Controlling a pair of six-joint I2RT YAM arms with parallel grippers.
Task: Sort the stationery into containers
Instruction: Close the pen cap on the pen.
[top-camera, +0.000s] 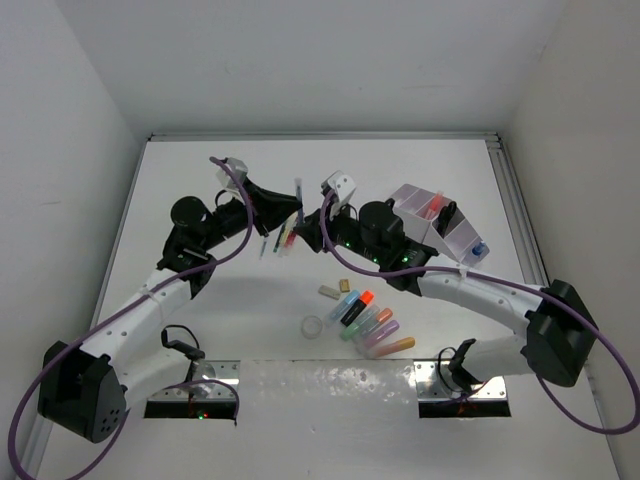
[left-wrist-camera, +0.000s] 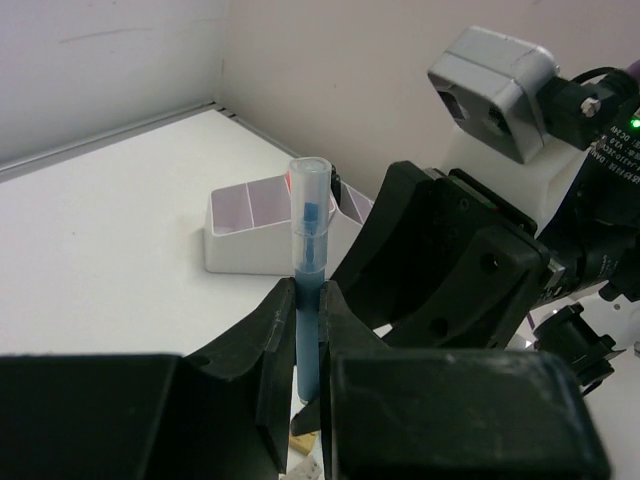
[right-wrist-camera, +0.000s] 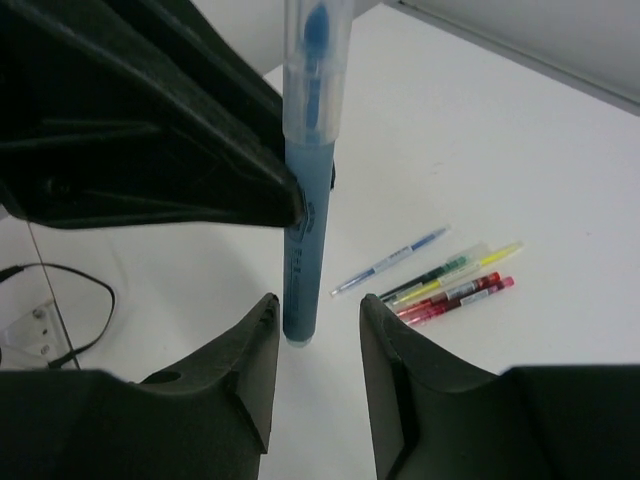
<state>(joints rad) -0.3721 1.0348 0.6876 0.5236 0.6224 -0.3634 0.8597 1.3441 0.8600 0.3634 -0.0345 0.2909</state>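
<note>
My left gripper (left-wrist-camera: 308, 300) is shut on a blue highlighter (left-wrist-camera: 308, 230) with a clear cap and holds it upright above the table; it also shows in the top view (top-camera: 298, 195). My right gripper (right-wrist-camera: 318, 320) is open, its fingers either side of the highlighter's (right-wrist-camera: 308, 230) lower end, not touching it. The lilac-white organizer (top-camera: 440, 225) stands at the right with a red and a blue item in it. Thin pens (top-camera: 285, 238) lie under the grippers. Pastel highlighters (top-camera: 370, 318), beige erasers (top-camera: 335, 290) and a clear tape ring (top-camera: 313, 326) lie nearer the front. No scissors show.
The two grippers are close together at the table's middle, the left fingers (right-wrist-camera: 200, 170) just above the right ones. Purple cables (top-camera: 235, 190) loop over both arms. Metal base plates (top-camera: 200, 385) sit at the front edge. White walls enclose the table.
</note>
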